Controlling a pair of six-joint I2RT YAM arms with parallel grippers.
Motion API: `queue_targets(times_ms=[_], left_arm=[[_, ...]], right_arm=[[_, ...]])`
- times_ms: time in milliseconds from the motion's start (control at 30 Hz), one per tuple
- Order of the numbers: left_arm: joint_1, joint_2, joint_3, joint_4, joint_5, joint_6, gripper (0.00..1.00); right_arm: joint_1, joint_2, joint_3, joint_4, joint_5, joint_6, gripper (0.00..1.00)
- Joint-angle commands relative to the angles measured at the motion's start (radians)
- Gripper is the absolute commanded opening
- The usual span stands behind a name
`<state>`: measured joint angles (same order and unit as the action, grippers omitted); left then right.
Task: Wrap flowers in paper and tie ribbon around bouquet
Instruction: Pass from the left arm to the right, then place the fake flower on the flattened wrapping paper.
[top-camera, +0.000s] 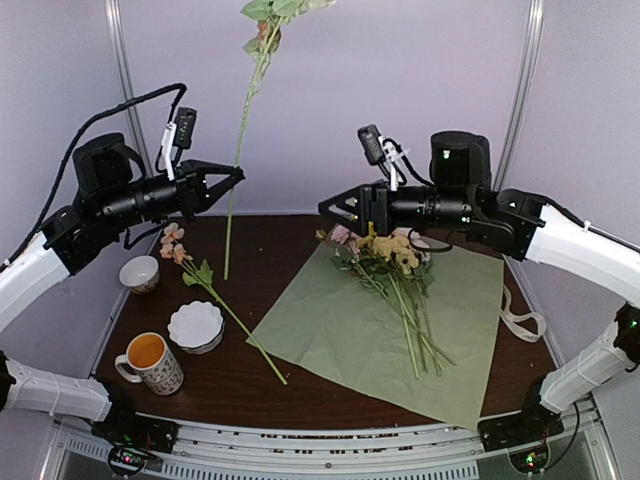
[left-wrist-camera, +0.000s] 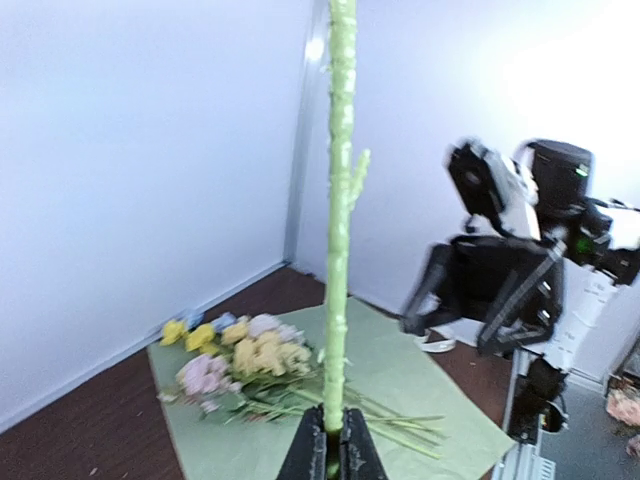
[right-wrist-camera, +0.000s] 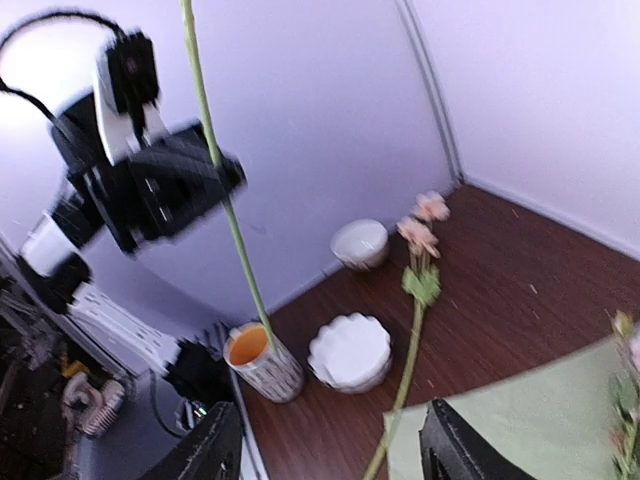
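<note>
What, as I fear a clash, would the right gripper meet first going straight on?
Probably the flower stem held upright by the left gripper; depth is unclear, so the right gripper might pass beside it.

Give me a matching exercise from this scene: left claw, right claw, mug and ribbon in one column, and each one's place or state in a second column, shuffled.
Column one:
1. left claw
2. right claw
3. mug
4. ribbon

Column two:
A. lies just right of the paper
B. shut on a tall upright flower stem
C. open and empty, near the flowers lying on the paper
D. orange inside, beside the white bowl

Pairs: 1-B, 2-C, 3-D, 4-A
</note>
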<state>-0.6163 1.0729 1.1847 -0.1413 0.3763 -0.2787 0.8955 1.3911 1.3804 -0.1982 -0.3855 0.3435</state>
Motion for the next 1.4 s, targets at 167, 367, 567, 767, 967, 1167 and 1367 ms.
queue_targets(times_ms=[167, 367, 567, 767, 967, 1167, 1367], left_arm=[[-0.233, 0.090, 0.014, 0.210, 0.097, 0.061, 0.00], [-0.284, 0.125, 0.024, 0.195, 0.099, 0.090, 0.00], [-0.286, 0.143, 0.034, 0.147, 0.069, 0.088, 0.25], [-0.278, 0.136, 0.073, -0.006, -0.175, 0.114, 0.92], [-0.159, 0.165, 0.128, -0.207, -0.464, 0.013, 0.93], [0.113, 0.250, 0.151, -0.423, -0.469, -0.145, 0.86], [0.297, 0.344, 0.092, -0.441, -0.426, -0.192, 0.78]], right_arm=[[0.065, 0.099, 0.152, 0.443, -0.153, 0.172, 0.74], [0.069, 0.100, 0.157, 0.408, -0.073, 0.171, 0.47], [0.050, 0.043, 0.119, 0.275, 0.057, 0.146, 0.00], [-0.093, 0.034, 0.178, -0.252, 0.224, 0.134, 0.00], [-0.207, 0.222, 0.277, -0.856, 0.525, 0.043, 0.00], [-0.255, 0.377, 0.282, -0.931, 0.664, 0.036, 0.00], [-0.297, 0.546, 0.363, -0.876, 0.733, 0.048, 0.00]])
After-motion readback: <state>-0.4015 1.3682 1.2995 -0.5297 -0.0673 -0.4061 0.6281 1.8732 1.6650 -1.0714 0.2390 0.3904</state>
